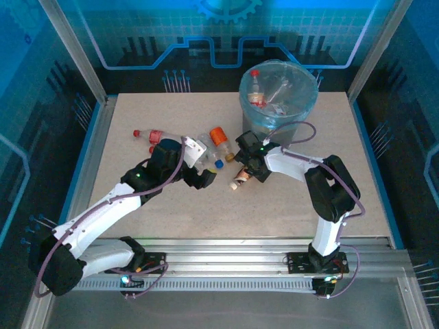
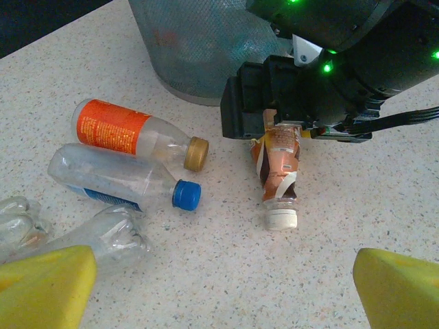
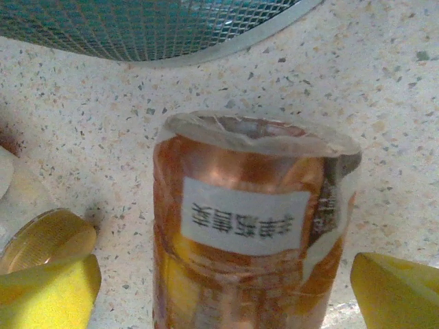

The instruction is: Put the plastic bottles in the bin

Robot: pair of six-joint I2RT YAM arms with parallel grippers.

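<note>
The bin (image 1: 278, 103) stands at the back right with a red-capped bottle (image 1: 255, 88) inside. Several plastic bottles lie on the table. A brown-labelled bottle with a white cap (image 2: 278, 171) lies flat between the fingers of my right gripper (image 3: 223, 295), which is open; a gap shows on each side of the bottle (image 3: 254, 226). My left gripper (image 2: 223, 288) is open over bare table, short of that bottle's cap. To its left lie an orange-labelled bottle (image 2: 120, 130), a blue-capped one (image 2: 110, 179) and a crushed clear one (image 2: 103, 236).
Another red-capped bottle (image 1: 147, 135) lies at the left of the table (image 1: 274, 212). The bin's mesh wall (image 3: 151, 31) stands close behind the brown bottle. My two grippers (image 1: 204, 164) (image 1: 245, 171) are close together, facing each other.
</note>
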